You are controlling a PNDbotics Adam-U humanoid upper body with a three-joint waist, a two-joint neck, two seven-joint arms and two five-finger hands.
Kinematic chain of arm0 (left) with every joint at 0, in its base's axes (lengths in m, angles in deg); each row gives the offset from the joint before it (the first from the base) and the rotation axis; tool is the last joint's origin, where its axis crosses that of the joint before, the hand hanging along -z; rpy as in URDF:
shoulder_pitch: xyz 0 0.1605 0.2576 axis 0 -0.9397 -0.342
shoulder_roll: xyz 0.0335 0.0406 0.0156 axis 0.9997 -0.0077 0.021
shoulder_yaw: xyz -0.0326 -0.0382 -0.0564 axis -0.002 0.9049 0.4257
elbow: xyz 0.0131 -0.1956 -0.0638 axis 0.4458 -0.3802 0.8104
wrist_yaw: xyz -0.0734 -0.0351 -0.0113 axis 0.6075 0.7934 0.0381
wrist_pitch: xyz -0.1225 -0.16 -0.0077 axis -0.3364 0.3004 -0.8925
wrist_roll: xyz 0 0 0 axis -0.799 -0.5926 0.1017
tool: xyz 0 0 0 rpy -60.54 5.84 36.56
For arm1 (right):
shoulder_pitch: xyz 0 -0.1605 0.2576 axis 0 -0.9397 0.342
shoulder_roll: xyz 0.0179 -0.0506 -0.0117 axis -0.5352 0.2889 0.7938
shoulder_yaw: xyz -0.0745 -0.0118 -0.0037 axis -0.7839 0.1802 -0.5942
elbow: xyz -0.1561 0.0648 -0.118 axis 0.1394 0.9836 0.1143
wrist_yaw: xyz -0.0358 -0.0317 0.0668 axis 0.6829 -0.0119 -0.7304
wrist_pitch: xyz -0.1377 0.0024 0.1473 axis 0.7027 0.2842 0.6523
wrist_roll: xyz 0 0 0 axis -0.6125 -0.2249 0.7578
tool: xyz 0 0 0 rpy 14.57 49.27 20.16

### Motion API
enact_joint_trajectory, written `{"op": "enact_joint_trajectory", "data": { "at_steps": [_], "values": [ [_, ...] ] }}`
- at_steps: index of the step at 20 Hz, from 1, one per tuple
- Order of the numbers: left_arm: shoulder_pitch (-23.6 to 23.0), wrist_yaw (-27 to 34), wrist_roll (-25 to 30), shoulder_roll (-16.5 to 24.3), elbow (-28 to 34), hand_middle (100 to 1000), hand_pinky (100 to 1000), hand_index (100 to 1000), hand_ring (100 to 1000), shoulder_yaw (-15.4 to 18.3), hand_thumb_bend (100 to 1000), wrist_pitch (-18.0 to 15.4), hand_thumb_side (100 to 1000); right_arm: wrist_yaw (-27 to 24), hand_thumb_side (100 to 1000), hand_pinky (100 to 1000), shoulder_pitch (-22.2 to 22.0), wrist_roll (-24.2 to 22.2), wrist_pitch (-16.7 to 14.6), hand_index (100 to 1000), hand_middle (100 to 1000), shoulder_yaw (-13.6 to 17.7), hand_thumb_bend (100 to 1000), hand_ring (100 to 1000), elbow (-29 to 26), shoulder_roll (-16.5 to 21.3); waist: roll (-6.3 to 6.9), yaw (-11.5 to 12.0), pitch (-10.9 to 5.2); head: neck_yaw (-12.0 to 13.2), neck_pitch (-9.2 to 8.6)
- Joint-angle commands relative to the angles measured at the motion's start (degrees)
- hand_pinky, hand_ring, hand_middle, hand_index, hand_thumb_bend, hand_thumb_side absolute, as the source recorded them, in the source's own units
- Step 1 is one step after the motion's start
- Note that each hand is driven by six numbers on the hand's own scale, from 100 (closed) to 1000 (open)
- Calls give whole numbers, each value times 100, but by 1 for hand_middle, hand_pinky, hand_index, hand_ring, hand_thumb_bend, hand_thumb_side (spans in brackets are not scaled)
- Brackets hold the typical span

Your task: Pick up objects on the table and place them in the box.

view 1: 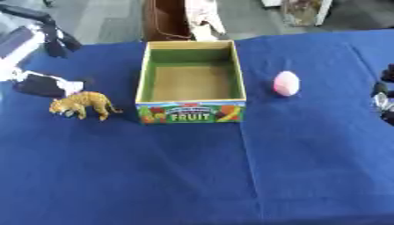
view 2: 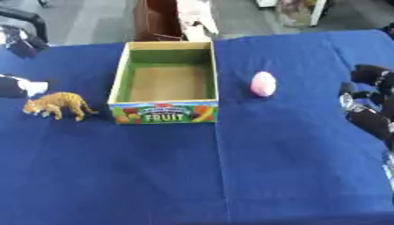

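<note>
The right hand [view 2: 371,103], fingers curled on nothing, should open and take the pink egg [view 2: 263,83] at the fruit box's [view 1: 191,112] three o'clock; left hand at the view's left edge.

Box [view 1: 191,112]: open-topped cardboard, green inner walls, brown floor, "FRUIT" print on near face; upright, mid-table, nothing inside.
Tiger figure [view 1: 82,104]: orange-tan toy, standing on its legs, head toward view's left; just left of the box's near corner.
Pink egg-shaped object [view 1: 286,83]: pale pink, right of box, apart from it.
</note>
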Motion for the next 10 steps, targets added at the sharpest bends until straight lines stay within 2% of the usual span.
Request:
{"op": "enact_joint_trajectory", "data": {
  "at_steps": [1, 5, 10],
  "values": [
    [207, -237, 209, 66, -325, 643, 687, 743, 648, -59, 499, -56, 248, 36, 100, 589, 77, -26, -13, 781, 700, 24, 156, 774, -59, 109, -14, -9, -80, 14, -50],
    [387, -645, 370, -108, -768, 652, 694, 746, 654, -167, 508, -63, 254, 39, 100, 589, 65, -25, -11, 781, 699, 27, 158, 774, -51, 108, -17, -19, -86, 10, -56],
    [553, -1220, 338, -396, -1322, 655, 703, 747, 660, -143, 513, -27, 260, 37, 100, 589, 55, -21, -11, 781, 699, 33, 159, 774, -48, 101, -22, -18, -94, 0, -57]
  ]
}}
